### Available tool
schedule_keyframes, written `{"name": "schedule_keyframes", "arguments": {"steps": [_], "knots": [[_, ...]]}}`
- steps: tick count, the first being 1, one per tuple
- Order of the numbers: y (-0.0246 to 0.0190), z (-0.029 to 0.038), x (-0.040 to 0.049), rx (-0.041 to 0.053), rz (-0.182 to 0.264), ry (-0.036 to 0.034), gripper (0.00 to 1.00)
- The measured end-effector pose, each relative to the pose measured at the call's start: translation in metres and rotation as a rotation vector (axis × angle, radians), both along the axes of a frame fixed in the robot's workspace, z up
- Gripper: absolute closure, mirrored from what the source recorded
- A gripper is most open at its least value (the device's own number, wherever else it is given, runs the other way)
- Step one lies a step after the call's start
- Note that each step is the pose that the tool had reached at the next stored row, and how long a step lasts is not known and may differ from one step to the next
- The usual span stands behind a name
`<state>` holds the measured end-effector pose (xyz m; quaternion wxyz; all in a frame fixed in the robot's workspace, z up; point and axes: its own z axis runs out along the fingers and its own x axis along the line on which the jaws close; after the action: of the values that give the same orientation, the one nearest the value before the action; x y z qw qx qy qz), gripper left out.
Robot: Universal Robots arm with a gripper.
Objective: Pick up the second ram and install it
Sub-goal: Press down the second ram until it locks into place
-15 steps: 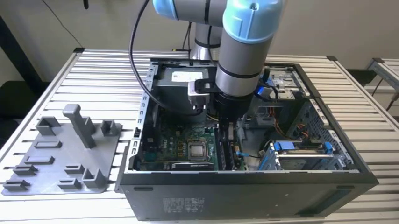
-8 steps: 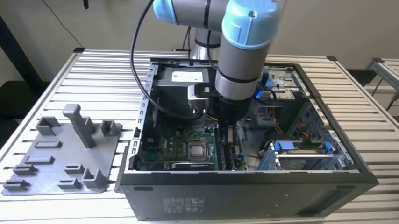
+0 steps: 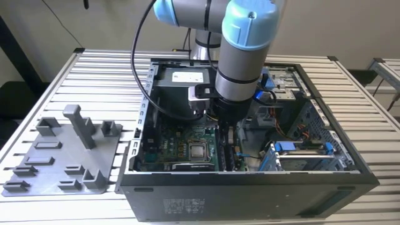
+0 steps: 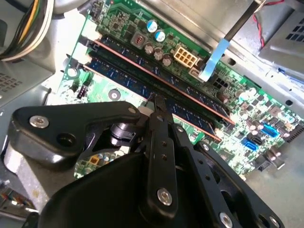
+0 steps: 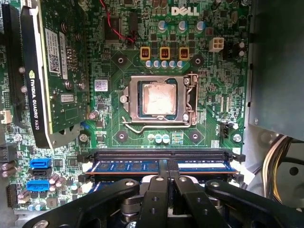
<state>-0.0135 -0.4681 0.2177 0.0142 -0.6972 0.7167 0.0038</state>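
From where I stand, the arm reaches down into the open computer case point(image 3: 250, 178) at the middle of the exterior view, beside the grey fixture plate point(image 3: 62, 159) at lower left. The gripper point(image 4: 158, 102) has its fingers pressed together, tips resting on the second ram point(image 4: 142, 90). That stick lies in its slot on the motherboard point(image 5: 118, 66), across the lower middle of the first wrist view, below the bare processor socket point(image 5: 159, 102).

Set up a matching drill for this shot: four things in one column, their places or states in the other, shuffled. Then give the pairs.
1. fixture plate
2. processor socket
3. second ram
4. graphics card

A. in a slot, right under the gripper
B. bare, no cooler on it
C. on the table, outside the case, on the exterior view's left
D. standing on edge in the motherboard

Pairs: 1-C, 2-B, 3-A, 4-D
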Motion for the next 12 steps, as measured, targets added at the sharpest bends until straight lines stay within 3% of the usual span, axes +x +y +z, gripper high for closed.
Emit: {"name": "schedule_keyframes", "arguments": {"steps": [4, 12], "knots": [[0.0003, 0.0057, 0.0001, 0.0072, 0.0, -0.0021, 0.89], [-0.0002, 0.0285, -0.0001, 0.0037, 0.0, -0.0012, 0.89]]}}
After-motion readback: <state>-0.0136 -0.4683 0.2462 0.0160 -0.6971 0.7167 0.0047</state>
